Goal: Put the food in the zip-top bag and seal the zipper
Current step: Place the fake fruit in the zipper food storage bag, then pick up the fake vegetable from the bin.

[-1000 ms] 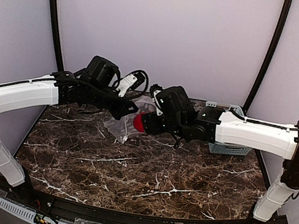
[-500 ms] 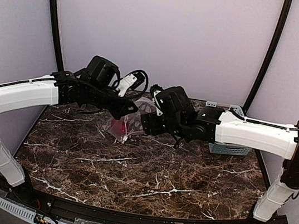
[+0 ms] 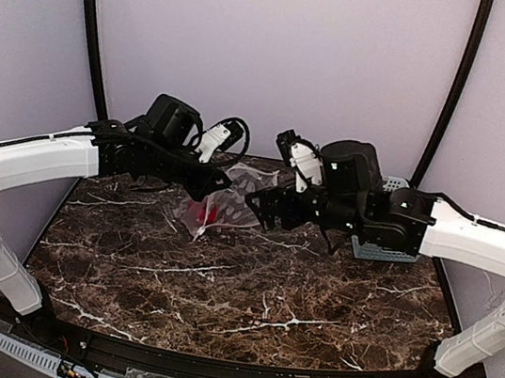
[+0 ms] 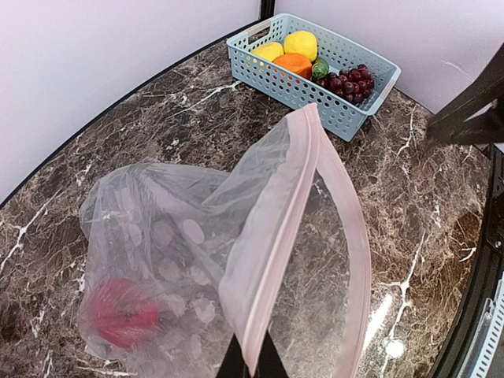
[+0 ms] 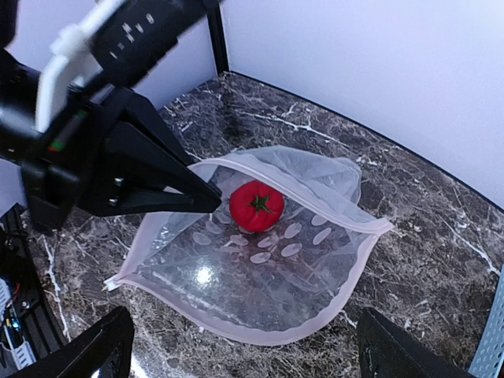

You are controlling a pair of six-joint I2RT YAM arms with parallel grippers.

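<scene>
- Left gripper (image 3: 221, 183): clenched on the upper lip of the zip-top bag (image 5: 260, 276). In the left wrist view its fingertips pinch the pink edge strip and hold that lip raised off the table (image 3: 246, 293).
- Right gripper (image 3: 258, 205): released, jaws spread wide with nothing between them. It hovers just right of the bag, facing the mouth.
- Zip-top bag: located far on the table, left of centre, between the two grippers. The lower side lies on the marble and the mouth gapes open toward the right.
- Zipper (image 4: 346, 228): unsealed. Its two pink strips stand well apart around the mouth.
- Red tomato (image 5: 256, 206): inside the bag, resting near the closed bottom end.
- Basket (image 4: 346, 118): light blue, at the far right of the table, apart from the bag.
- Basket contents: yellow pieces (image 4: 302, 43), orange piece (image 4: 293, 64), green piece (image 4: 319, 69) and grape bunch (image 4: 350, 79).
</scene>
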